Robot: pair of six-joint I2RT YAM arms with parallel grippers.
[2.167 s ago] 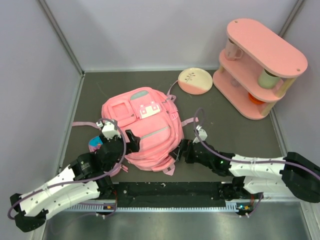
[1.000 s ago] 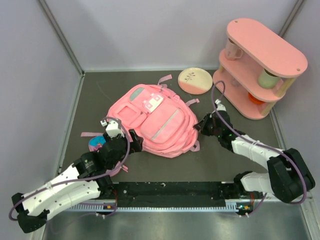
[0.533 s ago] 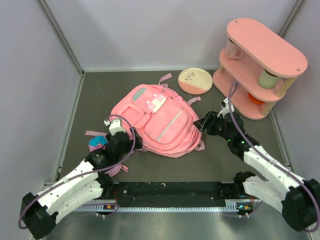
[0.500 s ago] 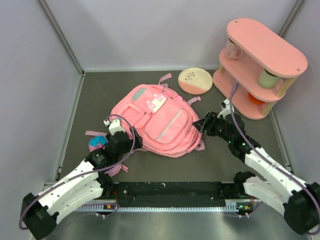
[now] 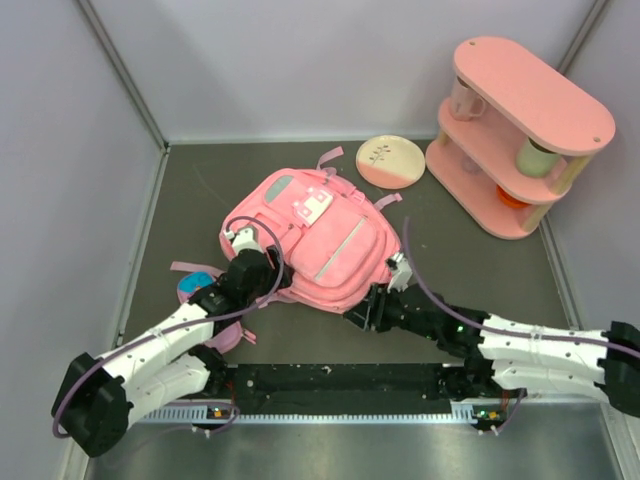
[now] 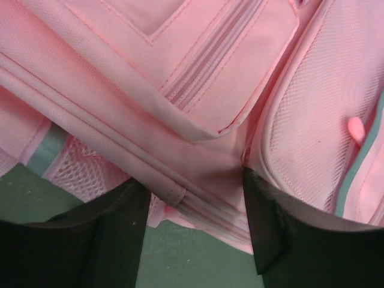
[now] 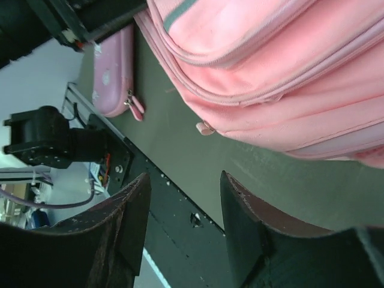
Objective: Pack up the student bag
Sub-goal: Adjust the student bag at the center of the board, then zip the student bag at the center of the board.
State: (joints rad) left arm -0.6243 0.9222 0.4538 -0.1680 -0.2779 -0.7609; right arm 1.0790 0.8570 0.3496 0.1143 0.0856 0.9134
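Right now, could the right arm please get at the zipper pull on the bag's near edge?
Probably yes: the right end effector stands open just short of the zipper pull, with nothing between them.

Student bag [image 5: 310,245] lay front-up mid-table [image 5: 460,260]. Behind it to the right sat a round dish [image 5: 390,161], w/ a tiered shelf [image 5: 515,135] further right. Left gripper [image 6: 193,207] was at the bag's near-left edge, fingers either side of a seam. Right gripper [image 7: 183,207] was just off the bag's near edge, not touching. Zip pouch [image 7: 113,72] and a small round item [image 5: 192,288] lay near-left of the bag.
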